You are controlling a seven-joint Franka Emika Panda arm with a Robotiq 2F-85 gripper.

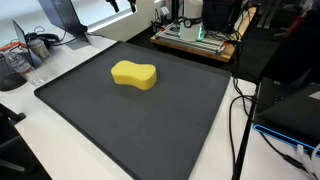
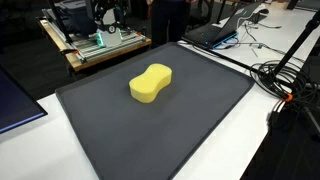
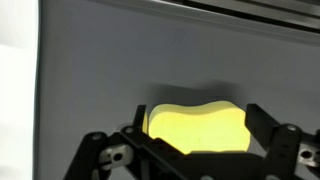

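Hovering well above the yellow sponge (image 3: 197,130) with the tool (image 3: 195,110) spread fully wide and gripping nothing, jaws standing outside the sponge's two ends in the wrist view. Seeing the sponge (image 1: 134,75) (image 2: 150,83) lying flat near the middle of the dark mat (image 1: 185,115), well in from every edge of the desk (image 2: 250,150). Likely best: centring over the sponge, checking that both ends are clearing the jaws, descending straight, stopping just short of the mat, then closing gently, the foam probably squashing easily.
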